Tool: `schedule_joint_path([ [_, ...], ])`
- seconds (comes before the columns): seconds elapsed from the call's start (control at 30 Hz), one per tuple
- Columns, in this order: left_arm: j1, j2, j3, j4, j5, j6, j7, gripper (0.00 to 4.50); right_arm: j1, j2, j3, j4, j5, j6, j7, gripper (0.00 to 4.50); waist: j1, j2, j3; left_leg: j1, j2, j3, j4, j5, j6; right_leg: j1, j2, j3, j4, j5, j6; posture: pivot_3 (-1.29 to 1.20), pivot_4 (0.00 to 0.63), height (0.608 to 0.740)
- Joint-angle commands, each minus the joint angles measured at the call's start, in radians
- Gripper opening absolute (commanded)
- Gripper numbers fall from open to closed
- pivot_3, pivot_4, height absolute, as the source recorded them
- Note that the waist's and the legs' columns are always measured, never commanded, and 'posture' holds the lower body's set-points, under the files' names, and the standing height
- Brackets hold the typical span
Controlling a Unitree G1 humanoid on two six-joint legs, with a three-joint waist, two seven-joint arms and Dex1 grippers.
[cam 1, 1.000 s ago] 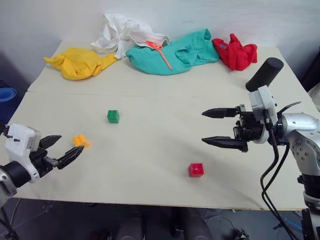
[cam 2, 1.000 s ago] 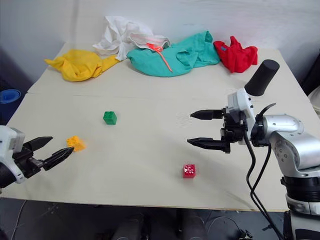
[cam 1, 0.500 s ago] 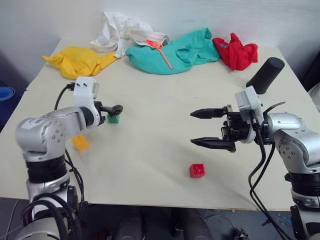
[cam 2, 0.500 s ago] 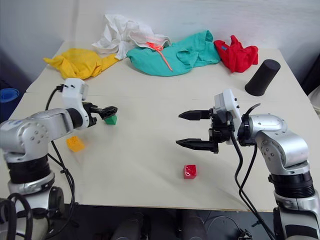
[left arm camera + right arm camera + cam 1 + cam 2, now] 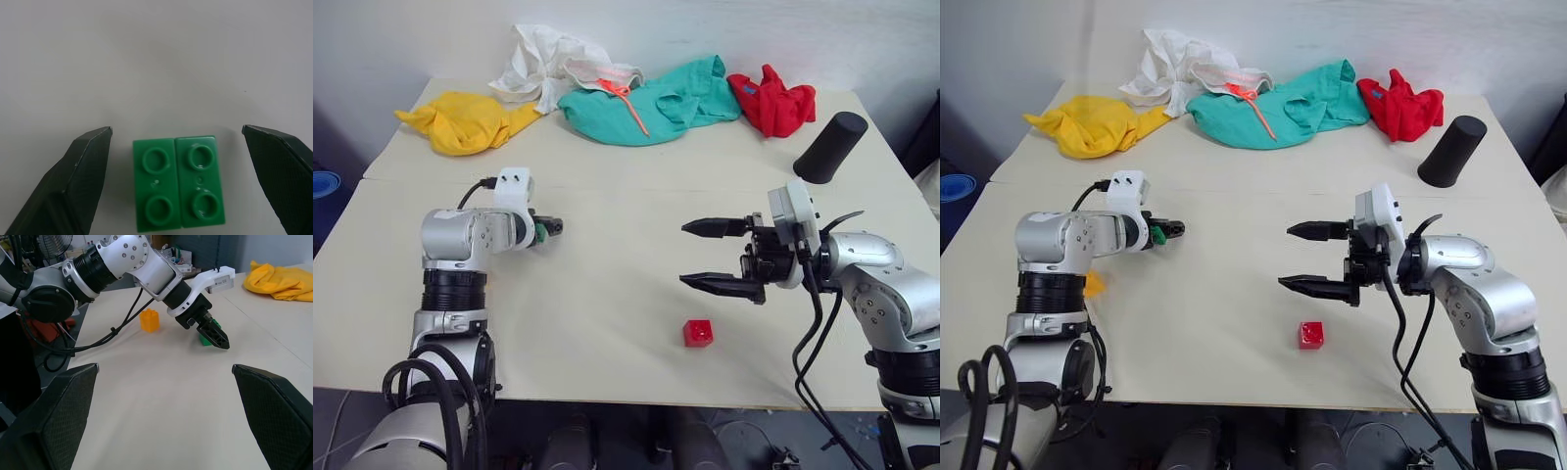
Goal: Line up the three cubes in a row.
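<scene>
Left end effector brackets green cube as row awaits.

Toward the worktop's (image 5: pixel 636 392) left edge, the left end effector (image 5: pixel 178 147) stands unclenched astride the green cube (image 5: pixel 178 182), untouched; the orange cube (image 5: pixel 149 319) sits nearer that edge, the red cube (image 5: pixel 697 333) by the front edge. The right end effector (image 5: pixel 710 255) hangs released. Light, rigid, slick bricks: pinch the flat sides.

green cube (image 5: pixel 178 183) | red cube (image 5: pixel 698 333) | orange cube (image 5: pixel 149 320) | black cylinder (image 5: pixel 830 147)
</scene>
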Motion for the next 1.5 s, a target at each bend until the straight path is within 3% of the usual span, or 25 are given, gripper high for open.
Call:
schedule_joint_path([
  [0.03,-0.018,-0.002,0.007,-0.016,0.018,-0.007,-0.015,3.66,0.008,-0.009,-0.029,-0.047,0.015,-0.012,-0.007,4.50,0.001,0.000,0.000,0.000,0.000,0.000,0.000,0.000,0.000,0.000,0.000,0.000,0.000,0.000,0.000,0.00,0.150,0.740],
  [0.27,0.010,-0.032,0.025,-0.053,0.032,0.017,-0.010,1.50,0.003,-0.021,-0.022,-0.040,-0.001,-0.026,0.008,4.50,0.002,0.000,0.000,0.000,0.000,0.000,0.000,0.000,0.000,0.000,0.000,0.000,0.000,0.000,0.000,0.00,0.150,0.740],
  [0.47,0.023,0.002,0.030,-0.067,0.027,0.000,-0.057,1.51,-0.001,-0.030,-0.019,-0.029,-0.020,-0.032,0.023,4.50,0.001,0.000,0.000,0.000,0.000,0.000,0.000,0.000,0.000,0.000,0.000,0.000,0.000,0.000,0.000,0.00,0.150,0.740],
  [0.8,0.154,0.391,-0.337,-0.392,-0.139,-0.425,-1.023,1.51,0.099,-0.140,-0.029,-0.073,-0.038,-0.042,0.120,4.50,-0.002,0.000,0.000,0.000,0.000,0.001,0.000,0.000,-0.001,0.000,0.000,0.000,-0.003,0.000,0.000,0.00,0.150,0.740],
  [0.87,0.185,0.429,-0.399,-0.451,-0.136,-0.483,-1.125,1.51,0.123,-0.149,-0.038,-0.086,-0.041,-0.045,0.112,4.50,-0.002,0.000,0.000,0.000,0.000,0.001,0.000,0.000,-0.001,0.000,0.000,0.001,-0.003,0.000,0.000,0.00,0.150,0.740],
  [0.97,0.219,0.441,-0.467,-0.498,-0.100,-0.566,-1.197,1.51,0.168,-0.164,-0.054,-0.124,-0.036,-0.040,0.101,4.50,-0.001,0.000,0.000,0.000,0.000,0.001,0.000,0.000,-0.001,0.000,0.000,0.001,-0.004,0.000,0.000,0.00,0.150,0.740],
  [1.17,0.211,0.361,-0.576,-0.442,0.019,-0.711,-1.215,1.51,0.273,-0.214,-0.103,-0.192,-0.022,-0.024,0.092,4.50,0.010,0.000,0.000,0.000,-0.002,0.001,0.001,0.000,0.002,0.000,0.000,0.002,-0.004,0.000,0.000,0.00,0.150,0.740],
  [1.5,0.180,0.305,-0.612,-0.364,0.120,-0.770,-1.243,1.51,0.322,-0.238,-0.098,-0.196,-0.055,-0.071,0.101,4.50,0.013,0.000,0.000,0.001,-0.002,0.001,0.002,0.000,0.004,0.001,0.000,0.002,-0.003,0.000,0.001,0.00,0.150,0.740],
])
